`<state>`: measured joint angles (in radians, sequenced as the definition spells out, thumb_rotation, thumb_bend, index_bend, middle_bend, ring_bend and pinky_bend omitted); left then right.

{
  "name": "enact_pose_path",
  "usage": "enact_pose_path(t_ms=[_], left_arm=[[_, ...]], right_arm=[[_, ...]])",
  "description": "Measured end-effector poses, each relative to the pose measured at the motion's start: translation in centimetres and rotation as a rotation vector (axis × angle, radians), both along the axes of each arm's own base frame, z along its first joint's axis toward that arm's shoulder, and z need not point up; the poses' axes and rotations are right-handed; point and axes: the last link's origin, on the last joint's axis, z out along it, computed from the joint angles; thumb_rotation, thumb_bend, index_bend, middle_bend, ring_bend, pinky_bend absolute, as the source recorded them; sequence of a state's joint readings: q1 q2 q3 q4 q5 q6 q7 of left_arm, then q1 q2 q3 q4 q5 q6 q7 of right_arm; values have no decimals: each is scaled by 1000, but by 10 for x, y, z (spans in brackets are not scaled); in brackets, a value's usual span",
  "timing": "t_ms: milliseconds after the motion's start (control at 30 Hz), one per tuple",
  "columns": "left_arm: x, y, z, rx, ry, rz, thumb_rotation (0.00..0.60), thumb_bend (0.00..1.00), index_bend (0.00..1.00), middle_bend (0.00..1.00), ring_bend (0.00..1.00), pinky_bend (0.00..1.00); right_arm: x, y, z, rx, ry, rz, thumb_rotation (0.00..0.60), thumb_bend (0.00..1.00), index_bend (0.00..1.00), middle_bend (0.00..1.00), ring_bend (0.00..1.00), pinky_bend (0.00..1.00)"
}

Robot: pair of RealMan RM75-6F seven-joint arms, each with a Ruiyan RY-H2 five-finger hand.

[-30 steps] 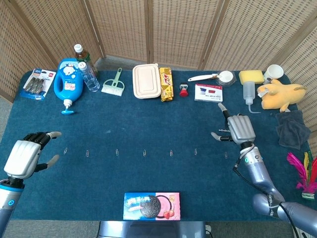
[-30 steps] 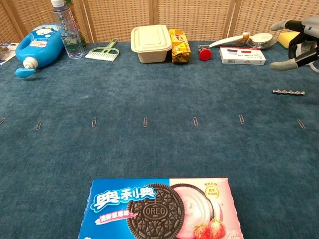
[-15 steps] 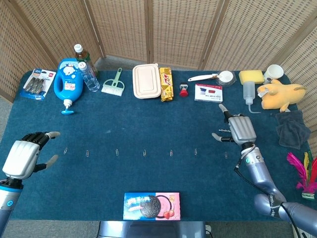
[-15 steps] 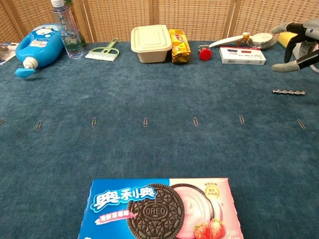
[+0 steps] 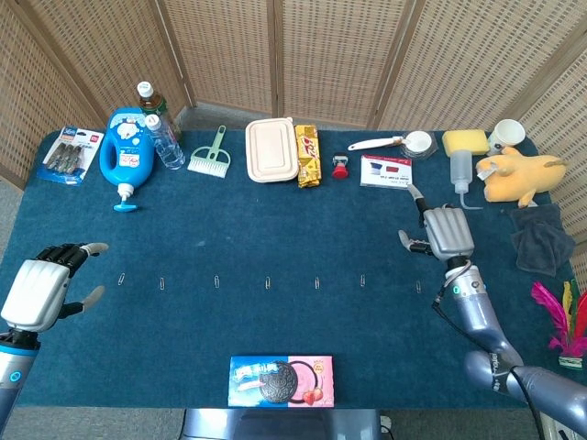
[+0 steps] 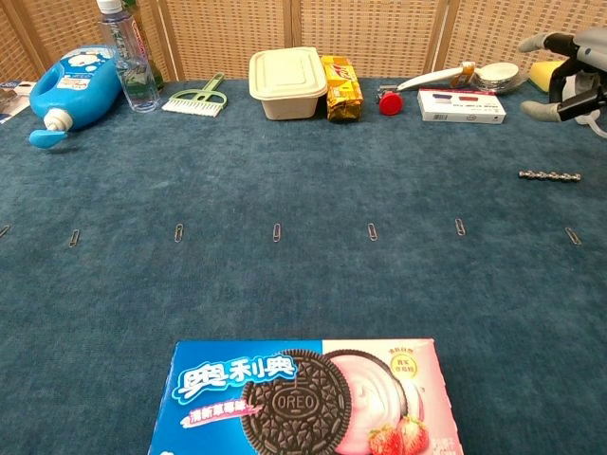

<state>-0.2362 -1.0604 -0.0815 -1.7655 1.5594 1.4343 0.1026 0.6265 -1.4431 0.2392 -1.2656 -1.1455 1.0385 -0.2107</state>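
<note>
Silvery, my right hand (image 5: 446, 234) hovered with fingers spread, holding nothing, above the small metal drill bit (image 6: 548, 175) on the blue-carpeted bench (image 5: 275, 220). My left hand (image 5: 41, 286) hung wide and empty near the left edge.

Broad open blue bench (image 5: 275, 220) between both hands, broken only by a row of paper clips (image 5: 267, 282). Far edge crowded: detergent jug (image 5: 126, 154), lunch box (image 5: 271, 149), card box (image 5: 386, 171). Cookie box (image 5: 281, 380) at near edge.
</note>
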Motion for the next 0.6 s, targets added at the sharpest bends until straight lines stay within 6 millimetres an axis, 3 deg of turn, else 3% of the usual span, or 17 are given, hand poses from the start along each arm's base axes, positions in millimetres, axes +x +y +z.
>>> enact_pose_path(t_ms=[200, 467, 600], left_arm=[[0, 0, 0, 0, 1, -2, 600, 417, 272, 371, 330, 357], [-1, 0, -1, -3, 2, 0, 600, 417, 272, 371, 329, 357], [-2, -1, -1, -4, 2, 2, 600, 417, 272, 371, 328, 357]], right_arm=[[-2, -1, -2, 7, 3, 12, 312, 413, 36, 620, 654, 487], [-2, -3, -4, 36, 4, 14, 312, 406, 423, 709, 716, 520], [-2, -3, -5, 46, 2, 14, 311, 400, 534, 719, 722, 512]])
